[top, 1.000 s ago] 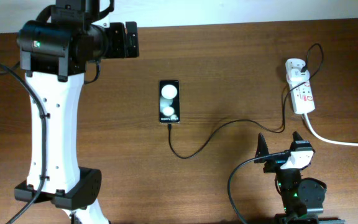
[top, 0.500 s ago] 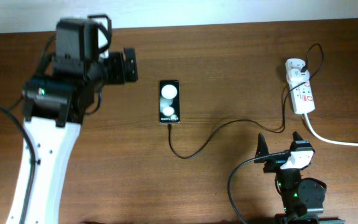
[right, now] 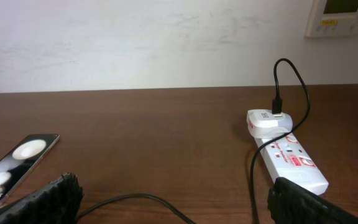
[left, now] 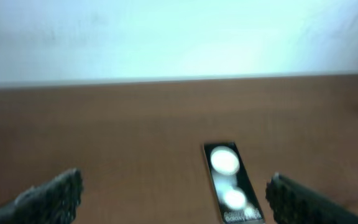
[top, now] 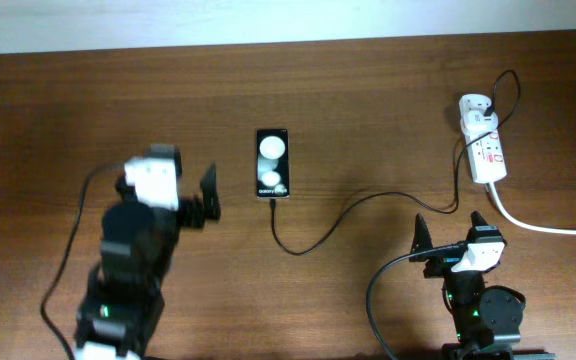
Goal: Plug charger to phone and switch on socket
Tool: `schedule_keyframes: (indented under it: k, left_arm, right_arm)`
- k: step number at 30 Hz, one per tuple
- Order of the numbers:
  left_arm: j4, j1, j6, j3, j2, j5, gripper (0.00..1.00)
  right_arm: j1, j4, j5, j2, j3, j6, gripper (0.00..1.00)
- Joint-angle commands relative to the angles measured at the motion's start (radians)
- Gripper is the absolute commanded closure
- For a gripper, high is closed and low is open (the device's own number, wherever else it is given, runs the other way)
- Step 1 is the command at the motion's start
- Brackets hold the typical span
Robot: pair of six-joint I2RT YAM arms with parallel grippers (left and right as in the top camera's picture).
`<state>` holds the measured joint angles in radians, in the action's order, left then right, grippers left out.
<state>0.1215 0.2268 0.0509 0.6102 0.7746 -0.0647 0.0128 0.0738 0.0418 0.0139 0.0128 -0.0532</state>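
The black phone (top: 273, 163) lies flat at the table's middle, its screen showing two white spots. The thin black charger cable (top: 313, 236) runs from the phone's near end, loops right and ends in the white plug adapter (top: 475, 107), seated in the far end of the white socket strip (top: 488, 155). My left gripper (top: 168, 172) is open and empty, left of and nearer than the phone; its blurred wrist view shows the phone (left: 229, 182) ahead between the fingers (left: 179, 202). My right gripper (top: 450, 232) is open and empty, near of the socket (right: 294, 160). The right wrist view also shows the adapter (right: 269, 121) and the phone (right: 14, 165).
The socket's thick white cord (top: 553, 229) runs off the right edge. A white wall stands beyond the table's far edge (right: 166, 90), with a wall panel (right: 344, 15) at the top right of the right wrist view.
My left arm has swung down from high over the table's far left to the middle left, still well above the table, fingers now facing the phone. The right arm, phone and cable have not moved.
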Motion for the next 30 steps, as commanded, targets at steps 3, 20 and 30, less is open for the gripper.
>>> schedule_keyframes:
  k: [3,20,30]
  left_arm:
    - [-0.262,-0.079,-0.101,-0.37,-0.289,-0.01,0.01]
    - [-0.038,-0.31,-0.109,-0.601,-0.77,0.072,0.01]
    - [-0.038,-0.31,-0.109,-0.601,-0.769,0.072,0.01]
  right_arm:
    - [-0.006,0.001,0.002,-0.01,-0.007,-0.006,0.01]
    - [-0.006,0.001,0.002,-0.01,-0.007,-0.006,0.01]
    - [-0.006,0.001,0.002,-0.01,-0.007,-0.006,0.01]
